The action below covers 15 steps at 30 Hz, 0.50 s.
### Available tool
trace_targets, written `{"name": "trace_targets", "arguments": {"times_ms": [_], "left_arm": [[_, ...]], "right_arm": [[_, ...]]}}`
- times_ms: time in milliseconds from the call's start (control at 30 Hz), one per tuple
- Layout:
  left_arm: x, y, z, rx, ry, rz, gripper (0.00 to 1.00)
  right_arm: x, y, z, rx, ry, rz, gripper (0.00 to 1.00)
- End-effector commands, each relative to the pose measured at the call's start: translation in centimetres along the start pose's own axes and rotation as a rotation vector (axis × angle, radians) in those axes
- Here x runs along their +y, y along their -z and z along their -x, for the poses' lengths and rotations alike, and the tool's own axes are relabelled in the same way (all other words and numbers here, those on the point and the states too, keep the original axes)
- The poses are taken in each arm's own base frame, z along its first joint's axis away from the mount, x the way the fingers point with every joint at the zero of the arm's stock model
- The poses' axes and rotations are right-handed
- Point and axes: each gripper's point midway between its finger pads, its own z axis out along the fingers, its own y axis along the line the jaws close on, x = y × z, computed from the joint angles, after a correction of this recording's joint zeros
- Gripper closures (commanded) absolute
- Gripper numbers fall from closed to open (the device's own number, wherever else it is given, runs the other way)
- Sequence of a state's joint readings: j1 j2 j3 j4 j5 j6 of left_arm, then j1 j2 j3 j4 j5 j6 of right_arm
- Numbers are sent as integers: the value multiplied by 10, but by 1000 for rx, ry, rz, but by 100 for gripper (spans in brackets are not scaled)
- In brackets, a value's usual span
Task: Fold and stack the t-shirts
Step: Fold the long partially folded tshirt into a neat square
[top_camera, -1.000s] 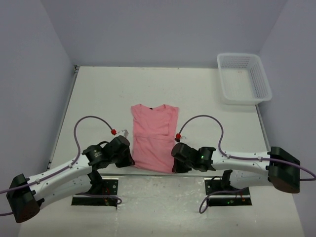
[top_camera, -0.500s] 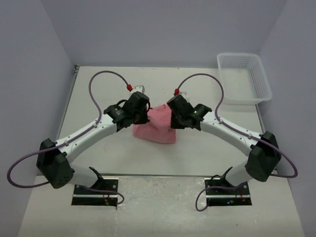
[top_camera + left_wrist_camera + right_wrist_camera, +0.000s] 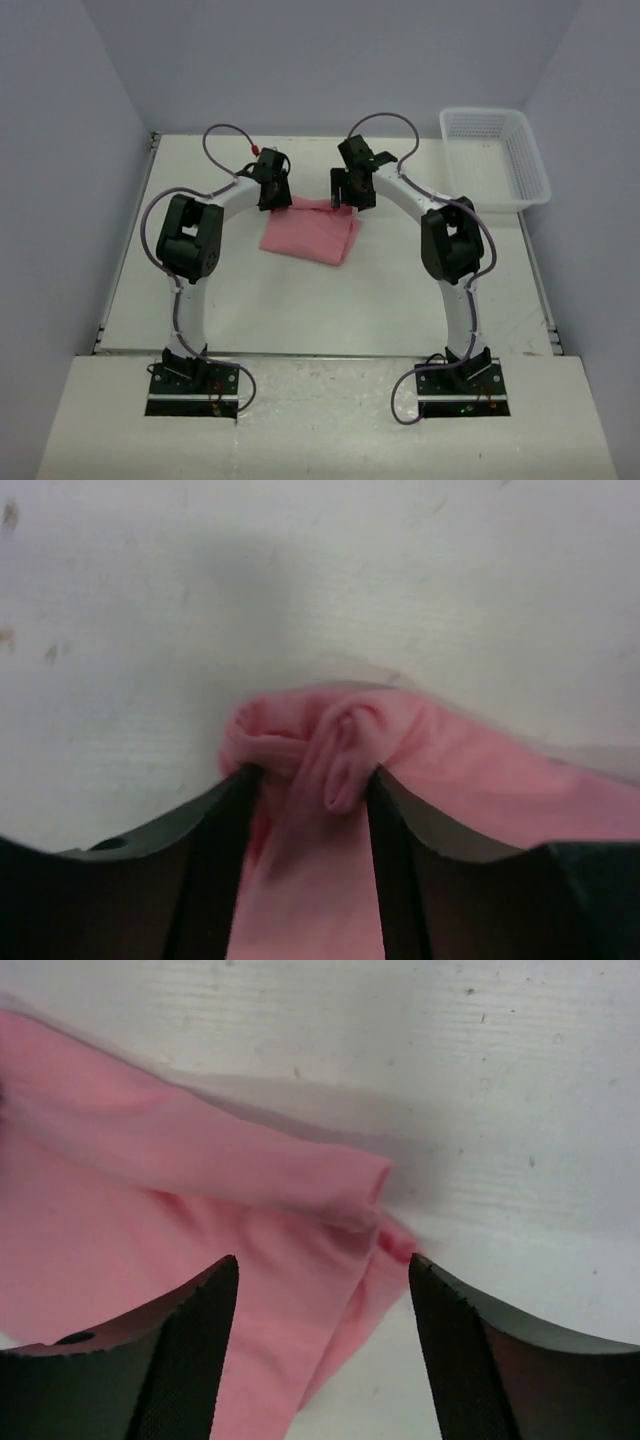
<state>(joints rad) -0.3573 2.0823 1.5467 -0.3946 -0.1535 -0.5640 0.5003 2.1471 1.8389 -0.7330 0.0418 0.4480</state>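
Carried up and over since a moment ago, the shirt [image 3: 310, 235] now lies doubled at mid-desk [image 3: 400, 290] — half-fold made — with the left fingers [image 3: 215, 900] opening around a bunched corner and the right fingers [image 3: 185, 1360] spread apart, holding nothing.

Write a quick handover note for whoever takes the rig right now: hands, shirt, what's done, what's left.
Left hand: opening around a bunched far corner of the t-shirt.
Right hand: open over the other far corner, gripping nothing.
The t-shirt lies mid-table, folded into a compact rectangle. The white basket sits far right, apart from it.
Done: near edge folded to far edge.
Left: finish releasing the left hand, probably fold or tidy once more, then stack.
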Motion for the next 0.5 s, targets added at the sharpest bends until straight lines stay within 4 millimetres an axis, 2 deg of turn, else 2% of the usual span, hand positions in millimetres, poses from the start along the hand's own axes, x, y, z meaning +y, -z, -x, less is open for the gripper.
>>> {"name": "trace_targets", "arguments": {"times_ms": [0,33,67,100,133,167,200,233,267,333,367,400,467], "left_arm": [[-19,-25,27,-81,-69,-126,47],[-24,-27,37,-142,-83,-148,44],[-25,-24,44,-188,-111,-162,43],[-26,-11,49,-217,-118,-181,42],[-28,-1,58,-257,-121,-182,0],[-19,20,67,-312,-123,-136,0],[-23,37,82,-387,-112,-144,0],[-23,50,86,-421,-112,-151,0],[-21,74,89,-470,-106,-164,0],[-20,98,92,-517,-103,-147,0],[-17,103,82,-526,-114,-147,0],[-21,127,93,-581,-107,-171,0],[-27,138,94,-578,-103,-193,0]], "right_arm": [[-6,-7,21,-32,47,-29,26],[-4,-5,28,-61,58,-23,16],[-2,7,39,-107,61,-17,15],[-6,12,46,-142,75,-29,15],[-7,18,49,-158,83,-33,14],[-13,32,54,-188,81,-55,13],[-15,39,55,-198,77,-57,13],[-15,47,55,-207,76,-54,13],[-17,60,52,-219,77,-56,13],[-21,68,48,-234,74,-55,11],[-22,71,45,-228,70,-57,11],[-24,73,41,-223,66,-60,11],[-24,70,31,-188,74,-50,13]]}}
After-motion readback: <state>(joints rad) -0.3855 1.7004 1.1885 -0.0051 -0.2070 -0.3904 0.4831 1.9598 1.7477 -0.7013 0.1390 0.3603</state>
